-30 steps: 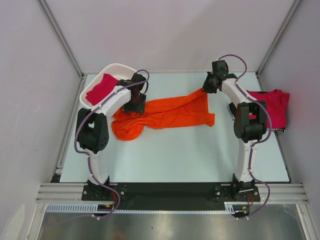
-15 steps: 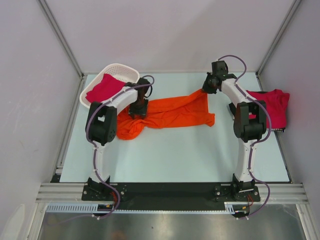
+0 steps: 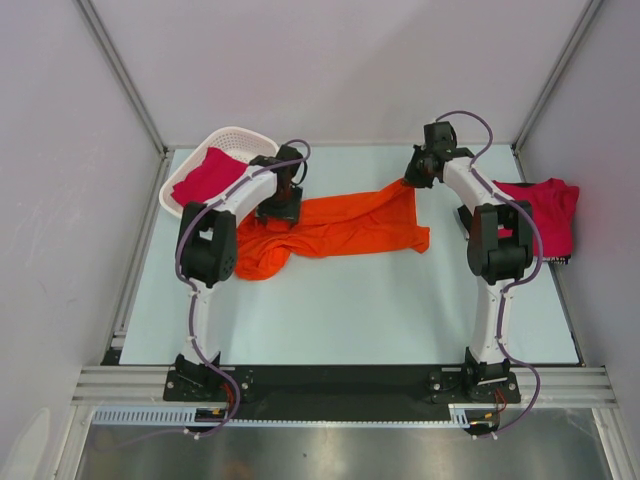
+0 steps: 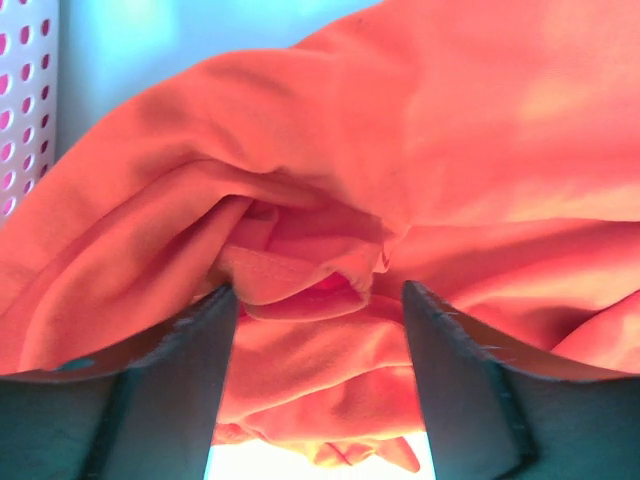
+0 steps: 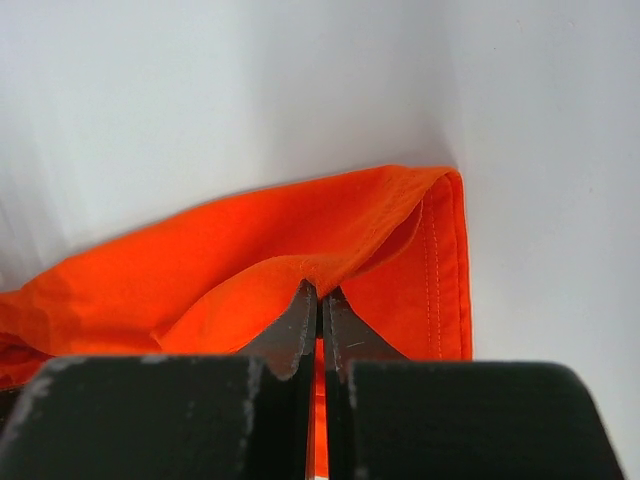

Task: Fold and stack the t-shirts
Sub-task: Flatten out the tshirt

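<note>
Top external view: we note the orange t-shirt (image 3: 340, 225) lying crumpled across the far middle of the tabletop (image 3: 350, 310), stretched between the two arms. The left gripper (image 4: 318, 300) is released, its jaws wide on either side of a bunched fold at the shirt's left end, near the white basket (image 3: 250, 136). The right gripper (image 5: 320, 305) is clenched on the shirt's far right corner. One crimson t-shirt (image 3: 205, 175) lies in the basket. A second crimson t-shirt (image 3: 545, 210) sits heaped at the tabletop's right edge.

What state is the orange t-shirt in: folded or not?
Not folded: the orange t-shirt lies stretched out, crumpled at its left end, one corner pinched in the right gripper.
</note>
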